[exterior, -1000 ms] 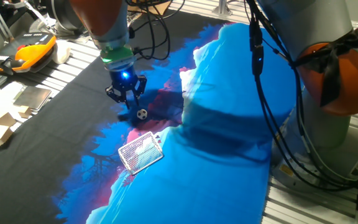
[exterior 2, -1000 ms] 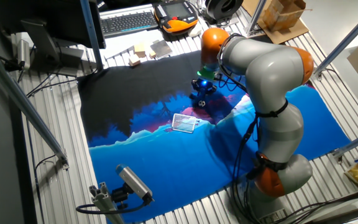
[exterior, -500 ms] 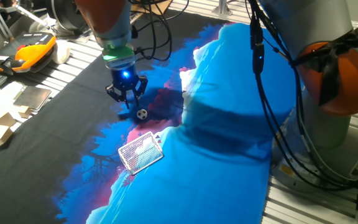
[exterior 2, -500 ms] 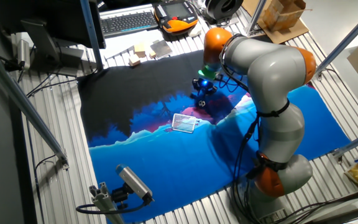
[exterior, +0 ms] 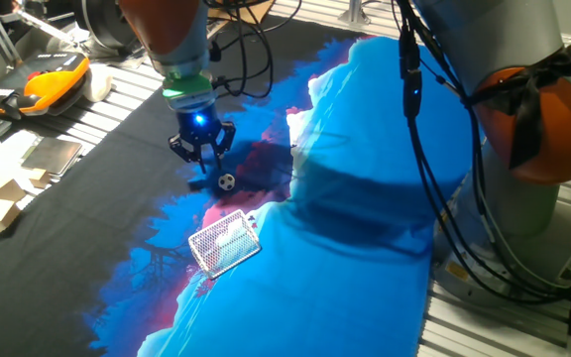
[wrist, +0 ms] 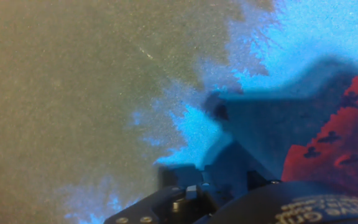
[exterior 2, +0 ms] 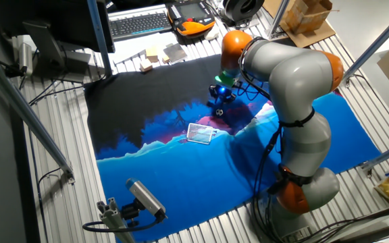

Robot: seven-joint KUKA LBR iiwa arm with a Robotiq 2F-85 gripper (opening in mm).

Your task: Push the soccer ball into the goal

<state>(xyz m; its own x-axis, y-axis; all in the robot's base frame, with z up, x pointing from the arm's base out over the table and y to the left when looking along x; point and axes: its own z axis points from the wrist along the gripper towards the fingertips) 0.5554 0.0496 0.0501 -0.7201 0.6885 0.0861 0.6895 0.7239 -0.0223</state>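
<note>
White-and-black soccer ball [exterior: 226, 181] sits mid-cloth [exterior: 365, 248], just beside the gripper [exterior: 202, 159] on its goal side. Goal [exterior: 224, 242] lies nearer the cloth's front edge, apart from the ball. Fingers look part open, holding nothing; exact gap unclear. Risk: an off-centre nudge rolls the ball past the goal's frame, or cloth wrinkles deflect it.

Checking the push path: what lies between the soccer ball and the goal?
Nothing but bare printed cloth. In one fixed view the soccer ball sits apart from the goal, with no object between them.
</note>
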